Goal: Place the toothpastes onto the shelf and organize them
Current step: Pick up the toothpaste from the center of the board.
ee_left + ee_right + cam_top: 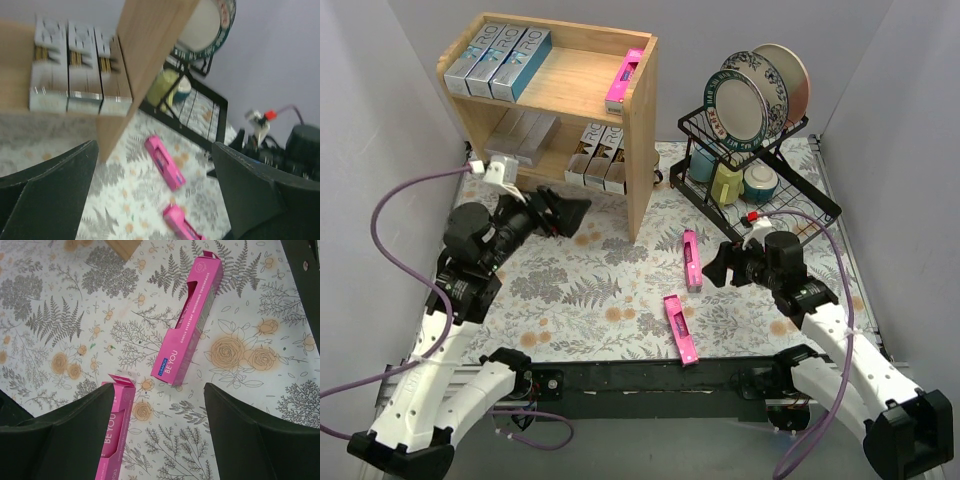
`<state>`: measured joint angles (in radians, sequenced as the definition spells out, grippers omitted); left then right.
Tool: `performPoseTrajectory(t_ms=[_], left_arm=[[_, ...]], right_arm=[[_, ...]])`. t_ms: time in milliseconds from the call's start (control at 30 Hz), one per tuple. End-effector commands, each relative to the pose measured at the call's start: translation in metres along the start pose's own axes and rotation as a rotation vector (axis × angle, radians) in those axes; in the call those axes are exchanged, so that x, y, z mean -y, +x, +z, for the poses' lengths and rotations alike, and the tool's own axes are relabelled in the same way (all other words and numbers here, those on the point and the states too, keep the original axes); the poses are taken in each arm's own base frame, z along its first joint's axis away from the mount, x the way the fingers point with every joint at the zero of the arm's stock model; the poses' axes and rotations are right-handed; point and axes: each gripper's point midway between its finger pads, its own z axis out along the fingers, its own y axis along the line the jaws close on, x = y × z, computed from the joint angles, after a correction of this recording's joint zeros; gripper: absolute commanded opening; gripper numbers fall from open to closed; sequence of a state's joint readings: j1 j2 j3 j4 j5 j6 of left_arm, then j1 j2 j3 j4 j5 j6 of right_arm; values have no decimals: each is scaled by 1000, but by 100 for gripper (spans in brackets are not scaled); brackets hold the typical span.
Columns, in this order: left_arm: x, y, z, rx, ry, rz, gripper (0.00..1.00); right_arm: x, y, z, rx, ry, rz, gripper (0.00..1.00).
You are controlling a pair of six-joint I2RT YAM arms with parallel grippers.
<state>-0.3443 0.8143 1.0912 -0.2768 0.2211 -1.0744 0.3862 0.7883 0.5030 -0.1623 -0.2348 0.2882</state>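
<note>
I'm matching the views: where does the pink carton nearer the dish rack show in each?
Top external: pink carton mid-table, right of the shelf.
Left wrist: pink carton at centre, upper of two.
Right wrist: pink carton at centre, upper of two.
Shared landmark: the shelf's bottom corner, seen in all three.

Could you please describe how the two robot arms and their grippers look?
The left arm and right arm have white lower links and black joints above. The left gripper and right gripper are black, each with two broad fingers. A purple cable runs along each arm.
</note>
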Motion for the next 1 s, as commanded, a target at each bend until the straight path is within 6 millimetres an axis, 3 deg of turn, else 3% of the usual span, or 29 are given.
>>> performPoseTrajectory(t_ms=[0, 33, 267, 400, 667, 967], left_arm=[[-9, 75, -21, -193, 28, -74, 98], [-20, 98, -23, -234, -1, -84, 98], [-62, 130, -38, -195, -131, 6, 98], [-78, 140, -38, -174, -178, 32, 98], [-96, 153, -40, -134, -236, 22, 98], [-99, 155, -41, -129, -251, 19, 98]], right_arm=[[-14, -6, 7, -64, -30, 3, 81], [-17, -2, 9, -92, -35, -1, 81], [-47, 52, 18, -372, -57, -68, 80], [-57, 76, 24, -492, -22, -80, 81], [-72, 88, 40, -585, 53, -114, 80], [-64, 117, 51, -719, 196, -137, 81]])
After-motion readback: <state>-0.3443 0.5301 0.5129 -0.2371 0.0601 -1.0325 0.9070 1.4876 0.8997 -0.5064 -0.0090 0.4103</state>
